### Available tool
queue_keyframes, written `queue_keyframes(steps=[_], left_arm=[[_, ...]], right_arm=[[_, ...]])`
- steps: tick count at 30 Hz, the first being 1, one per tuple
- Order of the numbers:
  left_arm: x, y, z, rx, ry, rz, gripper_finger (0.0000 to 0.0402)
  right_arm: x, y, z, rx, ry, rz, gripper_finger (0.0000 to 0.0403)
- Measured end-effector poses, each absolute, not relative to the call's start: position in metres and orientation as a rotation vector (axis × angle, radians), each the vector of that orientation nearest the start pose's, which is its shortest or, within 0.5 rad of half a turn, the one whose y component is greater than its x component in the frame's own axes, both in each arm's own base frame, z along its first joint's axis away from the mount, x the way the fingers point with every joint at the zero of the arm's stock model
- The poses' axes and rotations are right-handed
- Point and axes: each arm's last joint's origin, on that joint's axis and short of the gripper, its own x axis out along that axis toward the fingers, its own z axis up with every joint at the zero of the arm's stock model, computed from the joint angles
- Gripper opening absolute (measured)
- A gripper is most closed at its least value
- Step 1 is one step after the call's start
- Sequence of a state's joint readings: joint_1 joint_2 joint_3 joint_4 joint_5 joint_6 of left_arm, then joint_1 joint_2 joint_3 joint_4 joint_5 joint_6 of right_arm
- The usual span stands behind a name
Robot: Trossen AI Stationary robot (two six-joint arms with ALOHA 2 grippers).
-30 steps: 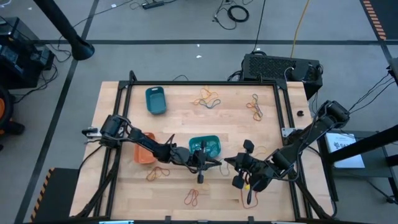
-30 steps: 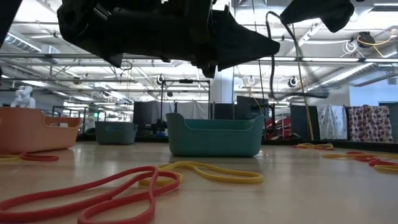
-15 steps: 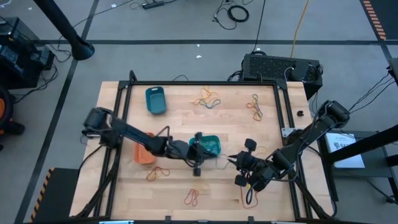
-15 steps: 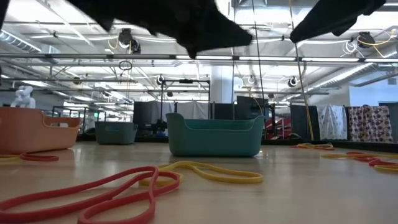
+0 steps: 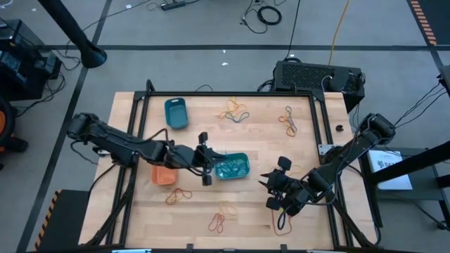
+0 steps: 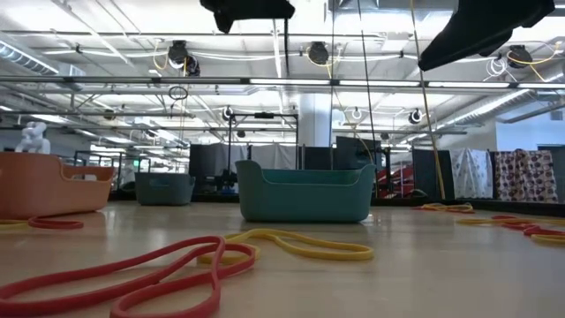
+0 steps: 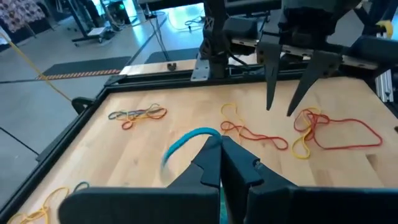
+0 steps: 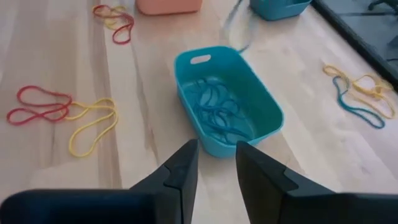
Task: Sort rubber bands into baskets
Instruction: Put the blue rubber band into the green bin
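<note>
Left tool (image 5: 204,159) pinching thin blue-green rubber band (image 7: 184,142) – hovering just beside shallow teal plastic basket (image 5: 232,166), nearer than spread right tool (image 5: 278,184).

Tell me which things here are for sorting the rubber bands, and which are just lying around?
For the job:
- rubber bands
- orange basket, teal basket, blue basket
- left gripper, jaws shut on a blue band
- right gripper, jaws open, beside the teal basket

Just lying about:
- black box
- floor cables
</note>
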State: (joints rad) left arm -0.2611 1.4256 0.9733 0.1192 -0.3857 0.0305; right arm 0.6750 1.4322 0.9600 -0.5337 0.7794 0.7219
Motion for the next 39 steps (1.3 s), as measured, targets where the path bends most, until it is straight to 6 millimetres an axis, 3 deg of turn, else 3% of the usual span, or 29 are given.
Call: queue_keyframes(steps=[5,14,20,27,39], left_arm=[[0.318,-0.072,0.265,0.121,0.371,0.127,0.0000],[0.342,-0.067,0.213,0.143,0.526,0.161,0.0000],[0.352,-0.060,0.188,0.090,0.589,0.149,0.0000],[0.361,-0.061,0.178,0.053,0.555,0.087,0.0003],[0.359,-0.066,0.176,0.038,0.589,0.000,0.0056]], right_arm=[[0.227,0.157,0.231,0.019,0.681,-0.330,0.0102],[0.227,0.157,0.231,0.019,0.682,-0.330,0.0102],[0.227,0.157,0.231,0.016,0.684,-0.331,0.0102],[0.227,0.157,0.231,0.013,0.682,-0.335,0.0102],[0.227,0.157,0.231,0.013,0.683,-0.335,0.0102]])
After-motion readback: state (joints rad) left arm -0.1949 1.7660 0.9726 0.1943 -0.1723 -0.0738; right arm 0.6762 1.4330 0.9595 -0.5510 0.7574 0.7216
